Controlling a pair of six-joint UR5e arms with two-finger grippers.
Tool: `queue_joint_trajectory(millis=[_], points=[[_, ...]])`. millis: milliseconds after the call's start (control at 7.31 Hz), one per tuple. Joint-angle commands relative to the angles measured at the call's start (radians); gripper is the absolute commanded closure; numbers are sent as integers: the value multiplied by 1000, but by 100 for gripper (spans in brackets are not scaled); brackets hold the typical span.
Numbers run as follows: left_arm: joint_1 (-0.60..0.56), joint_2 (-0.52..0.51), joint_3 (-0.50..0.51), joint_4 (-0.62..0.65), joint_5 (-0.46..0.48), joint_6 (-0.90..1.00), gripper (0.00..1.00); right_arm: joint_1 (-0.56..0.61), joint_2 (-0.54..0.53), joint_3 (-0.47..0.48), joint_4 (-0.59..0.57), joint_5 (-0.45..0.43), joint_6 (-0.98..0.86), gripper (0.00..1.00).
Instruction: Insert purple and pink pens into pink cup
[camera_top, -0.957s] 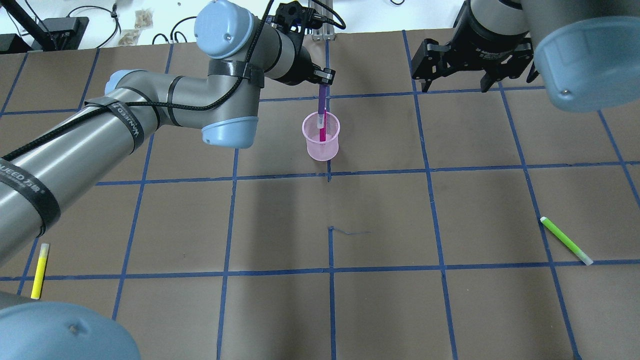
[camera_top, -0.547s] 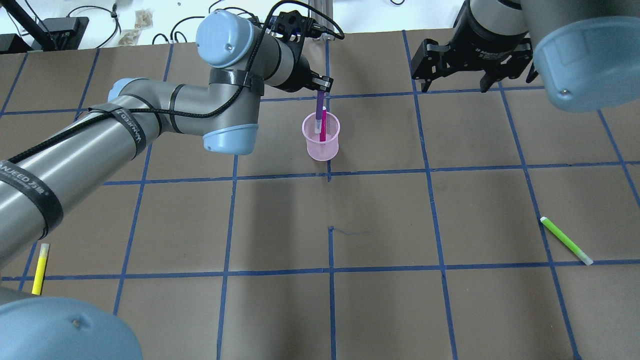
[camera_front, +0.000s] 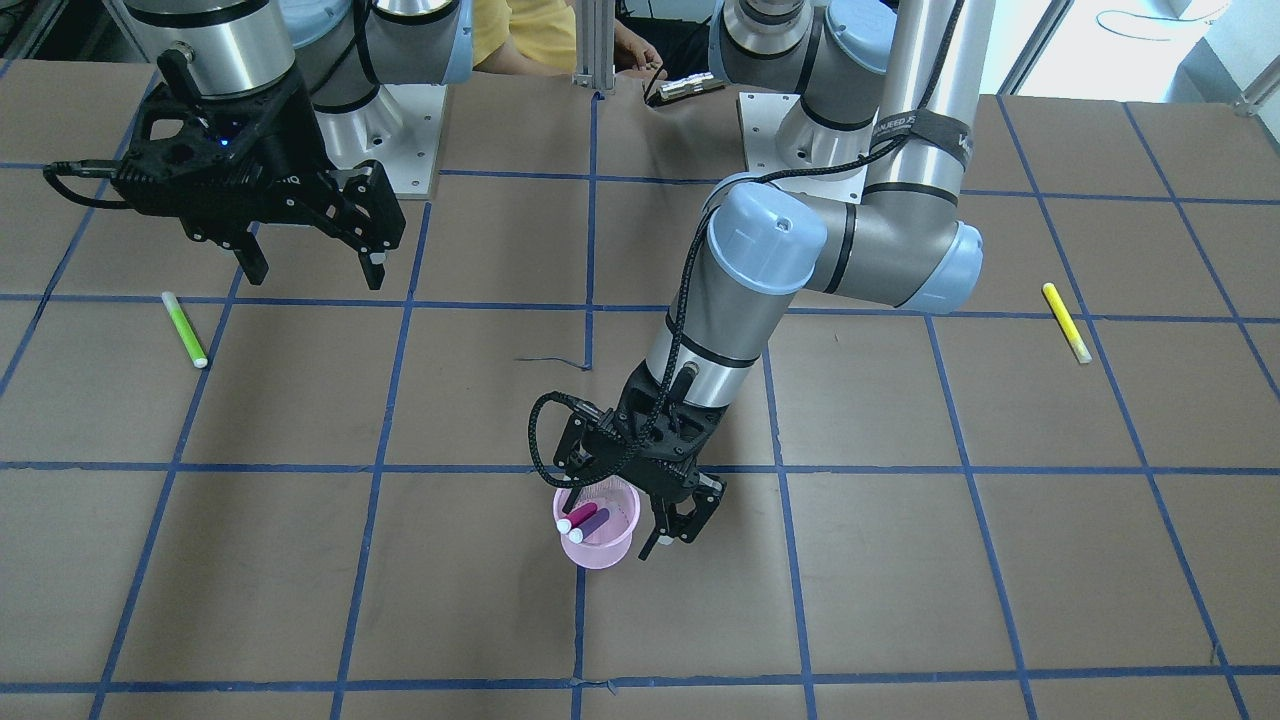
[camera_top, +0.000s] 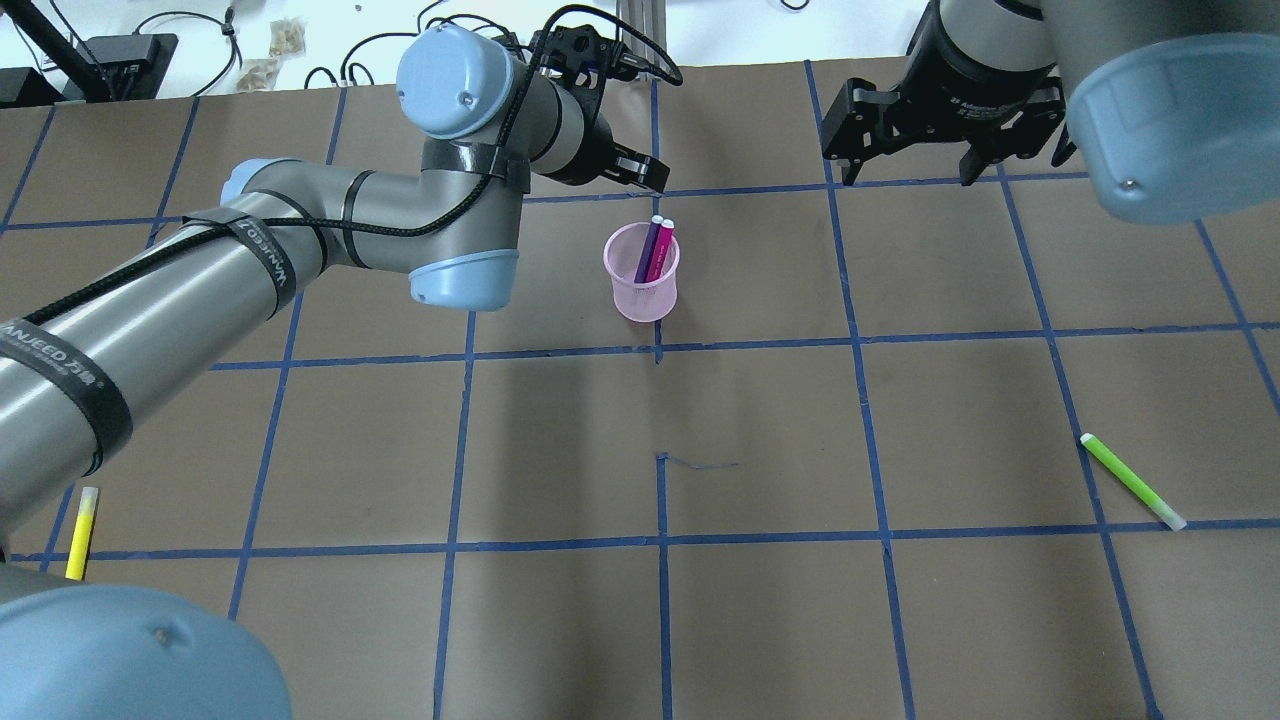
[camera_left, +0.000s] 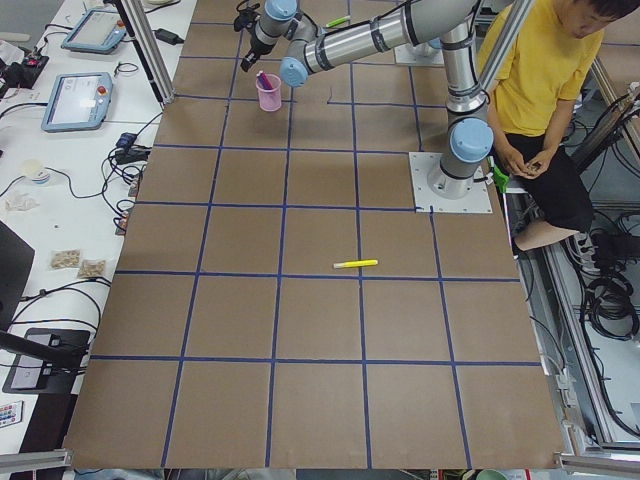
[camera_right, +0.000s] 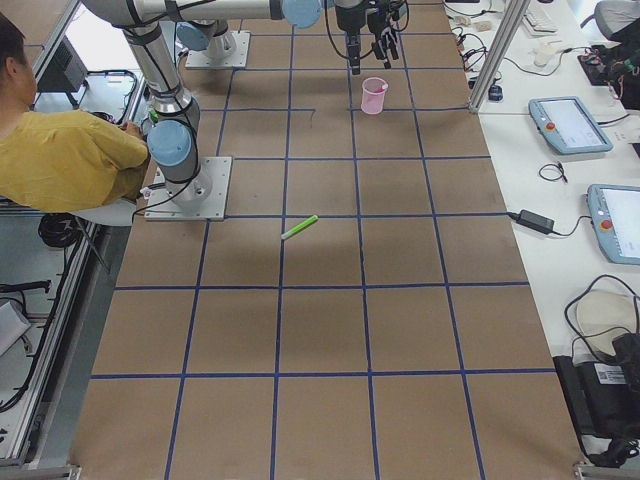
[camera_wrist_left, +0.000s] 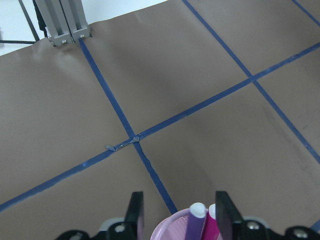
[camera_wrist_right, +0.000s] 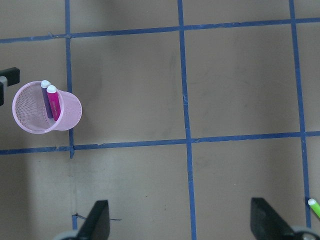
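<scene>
Purple pen (camera_front: 595, 520) and pink pen (camera_front: 582, 510) both in pink cup (camera_front: 600, 553), leaning on rim, caps up. Left gripper (camera_front: 673, 532) spread wide, empty, just beside cup. Right gripper (camera_front: 312, 270) wide open, empty, well apart. Retreat advice: lift straight up, clear of caps; cup likely tips easily.

Silver-grey tubular arms (camera_top: 150, 310) carry pale-blue joint caps (camera_top: 445, 80), a black braided cable (camera_front: 531, 435) and bands (camera_top: 75, 375) lettered, perhaps, WANJEED.

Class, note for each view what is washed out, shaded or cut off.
Overhead exterior: a soft broad shadow darkens the table near the left arm; the white bench at the top is washed out. Exterior front-facing: the top-right corner glares. Left wrist: the pink cup is cut off at the bottom edge.
</scene>
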Motion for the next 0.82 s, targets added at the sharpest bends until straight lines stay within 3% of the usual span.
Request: queue_joint_trajectory(millis=[0, 274, 410, 547, 684], points=[[10, 48, 17, -111, 12, -2, 0, 0, 1, 1, 0, 4, 0, 0], [58, 146, 53, -435, 65, -2, 0, 0, -1, 1, 0, 7, 0, 0], [110, 198, 52, -597, 237, 0, 0, 0, 1, 1, 0, 7, 2, 0], [174, 237, 49, -753, 310, -3, 0, 2, -1, 1, 0, 7, 3, 0], [223, 289, 55, -870, 308, -15, 0, 3, 1, 1, 0, 8, 3, 0]])
